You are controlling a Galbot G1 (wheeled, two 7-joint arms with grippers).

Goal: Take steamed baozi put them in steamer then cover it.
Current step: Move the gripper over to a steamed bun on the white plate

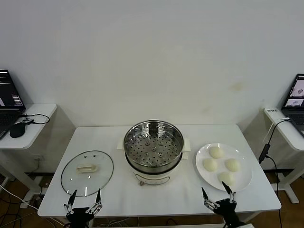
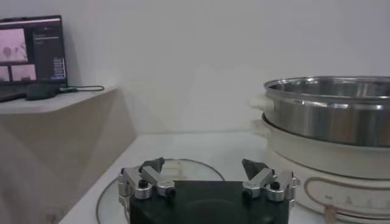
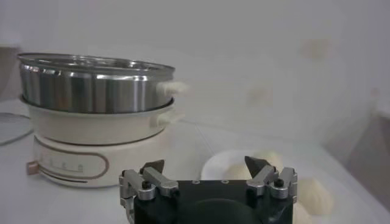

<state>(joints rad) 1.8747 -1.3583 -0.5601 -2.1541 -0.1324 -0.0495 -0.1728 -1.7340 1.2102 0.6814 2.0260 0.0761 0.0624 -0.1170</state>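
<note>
The steamer [image 1: 153,145] stands uncovered at the table's centre, a shiny steel pot with an empty perforated tray on a cream base. Several steamed baozi [image 1: 216,152] lie on a white plate [image 1: 243,176] to its right. The cover [image 1: 87,172], a glass lid with a cream handle, lies flat to its left. My left gripper [image 1: 85,194] hangs open at the front edge just short of the cover [image 2: 109,195]. My right gripper [image 1: 213,189] is open in front of the plate, near the closest baozi [image 3: 314,195]. Neither holds anything: left gripper [image 2: 203,163], right gripper [image 3: 205,162].
The white table [image 1: 156,190] has bare surface in front of the steamer. Side desks with laptops stand at far left [image 1: 9,102] and far right [image 1: 295,97]. A cable [image 1: 266,147] hangs beside the table's right edge.
</note>
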